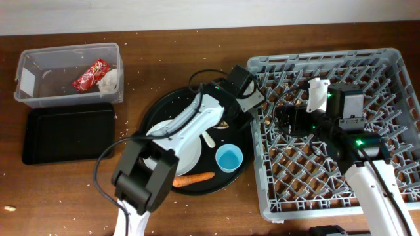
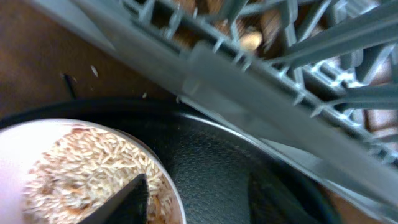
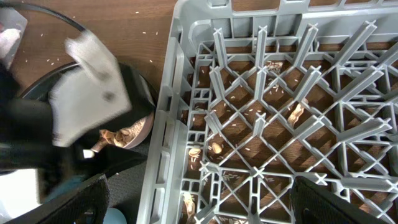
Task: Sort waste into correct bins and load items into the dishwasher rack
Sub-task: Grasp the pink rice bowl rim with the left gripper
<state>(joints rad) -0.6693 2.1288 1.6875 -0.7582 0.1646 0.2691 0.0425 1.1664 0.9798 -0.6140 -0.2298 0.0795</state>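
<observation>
A small white bowl (image 2: 9, 168) full of beige rice-like crumbs (image 2: 81, 168) sits on the round black tray (image 2: 211, 162), close to the wall of the grey dishwasher rack (image 2: 249, 68). My left gripper (image 2: 199, 193) is open astride the bowl's rim: one finger is over the crumbs and the other stands outside, over the tray. Seen from overhead, the left gripper (image 1: 231, 117) hides the bowl. My right gripper (image 1: 283, 118) hangs open and holds nothing above the left side of the rack (image 1: 259, 157). A white plate (image 1: 177, 147), a white fork (image 1: 209, 139), a blue cup (image 1: 229, 158) and a carrot (image 1: 193, 177) lie on the round tray.
The clear tub (image 1: 65, 98) at the back left holds the red wrapper (image 1: 90, 74) and the napkin (image 1: 110, 80). The shallow black tray (image 1: 69, 134) lies in front of it. Crumbs and scraps are scattered on the table and under the floor of the rack (image 3: 261, 112).
</observation>
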